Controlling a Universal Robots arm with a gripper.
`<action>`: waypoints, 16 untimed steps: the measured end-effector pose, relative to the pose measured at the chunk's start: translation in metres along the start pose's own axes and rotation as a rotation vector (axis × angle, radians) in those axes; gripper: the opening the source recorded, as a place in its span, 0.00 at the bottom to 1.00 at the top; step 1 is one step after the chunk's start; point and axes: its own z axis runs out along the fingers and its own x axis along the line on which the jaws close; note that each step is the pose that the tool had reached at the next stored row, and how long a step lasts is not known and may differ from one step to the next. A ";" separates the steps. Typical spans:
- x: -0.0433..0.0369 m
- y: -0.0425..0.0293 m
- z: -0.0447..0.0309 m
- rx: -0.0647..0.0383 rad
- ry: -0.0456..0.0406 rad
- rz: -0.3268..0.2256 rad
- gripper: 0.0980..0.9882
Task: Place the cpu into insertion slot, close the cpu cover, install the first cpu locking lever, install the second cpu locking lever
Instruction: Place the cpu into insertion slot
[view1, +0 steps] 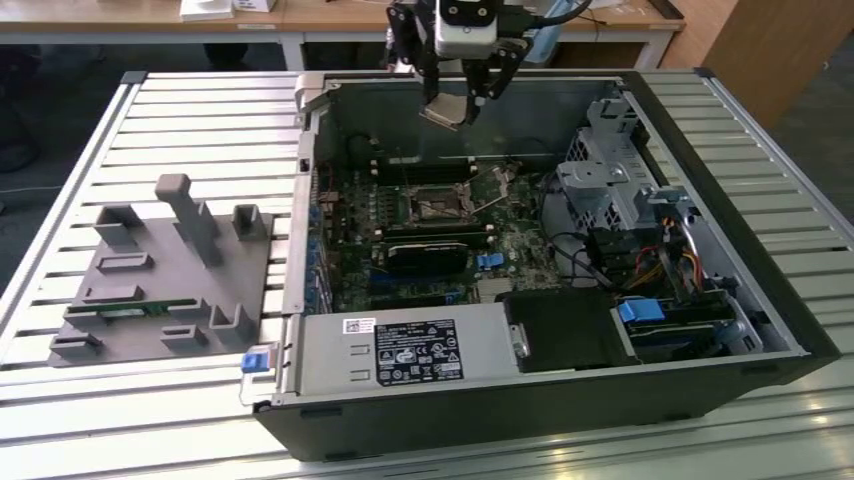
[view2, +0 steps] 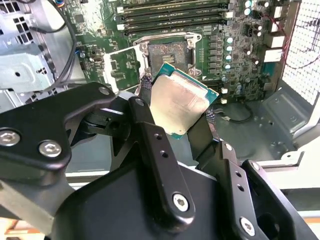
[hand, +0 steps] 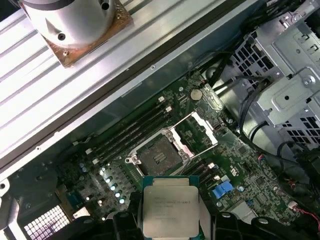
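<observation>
Exterior view, from its left: grey fixture block (view1: 160, 270) sits on the slatted table (view1: 200, 110), beside the open computer case (view1: 534, 420). The power supply (view1: 400, 352) carries a white printed label, left unread. The gripper (view1: 461, 98) hangs above the motherboard, claw clamped on the cpu (view1: 446, 113) by its edges, chip tilted and clear of the board. The insertion slot (view1: 434, 205) lies bare below, with the cpu cover (hand: 197, 131) swung open beside it. Judgement: step one, placement, is not yet done; it calls for a level chip squared to the socket. The chip's lid shows faint print. The drive cage (view1: 607, 185) is at the right.
</observation>
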 end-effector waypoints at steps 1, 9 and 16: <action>0.0000 0.0000 0.0000 0.000 -0.0007 0.008 0.49; 0.0001 0.0000 0.0002 -0.002 -0.0101 0.113 0.49; 0.0001 -0.0001 0.0004 -0.004 -0.0168 0.188 0.49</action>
